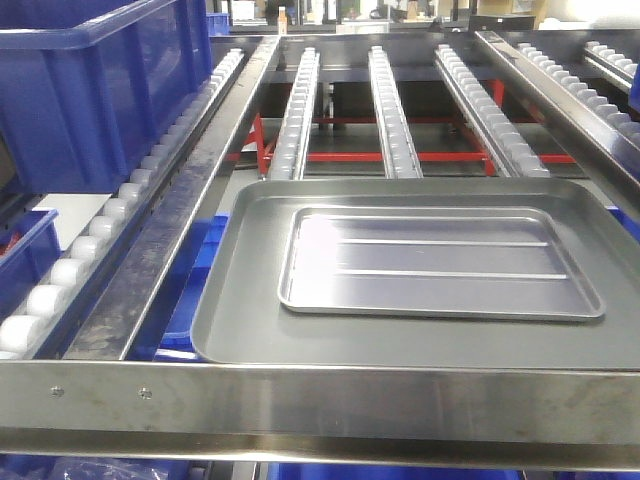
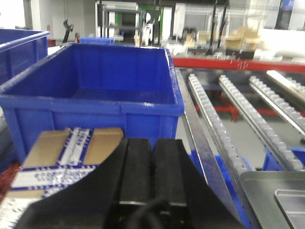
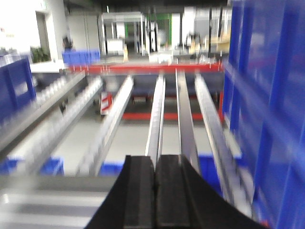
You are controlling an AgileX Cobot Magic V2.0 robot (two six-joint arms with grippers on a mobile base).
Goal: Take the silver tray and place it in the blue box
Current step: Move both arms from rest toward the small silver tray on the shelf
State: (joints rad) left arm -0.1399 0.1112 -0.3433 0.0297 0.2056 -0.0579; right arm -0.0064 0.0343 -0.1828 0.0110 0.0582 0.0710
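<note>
Silver tray [image 1: 440, 262] lies flat, ridges up, nested inside a larger dull grey tray [image 1: 230, 330]. Its rim stands apart from the grey tray's wall on all 4 sides, so there is a narrow gap all round. The grey tray rests on the roller rails [image 1: 392, 100], just behind the front steel beam [image 1: 320, 400].

Blue box [image 1: 90, 110] sits on the left lane, up and left of the silver tray, mouth open. The left wrist view shows its inside bare. A steel side rail [image 1: 190, 230] runs between the 2.

Left claw [image 2: 152, 143]: pads pressed together, nothing between them. It faces the blue box from above a taped cardboard carton [image 2: 71, 148]. Right claw [image 3: 155, 162]: likewise clenched on nothing. Its view is blurred, looking down the rails, with a blue crate wall [image 3: 267, 95] close on its right.

Judgement: the reach has not begun, and neither claw is near the silver tray.
- Open the claw first, then pinch 1 raised edge, 1 finger inside the rim and 1 in the gap.
- The left short edge looks best, being on the box side.
- Keep clear of the grey rim, or both trays may lift together.
- Thin shiny metal probably slips, so grip deep and lift level.

Room: open above the trays. The carry leftward must clear the side rail, then the box's thick rim. The right arm looks hemmed in by the crate.
</note>
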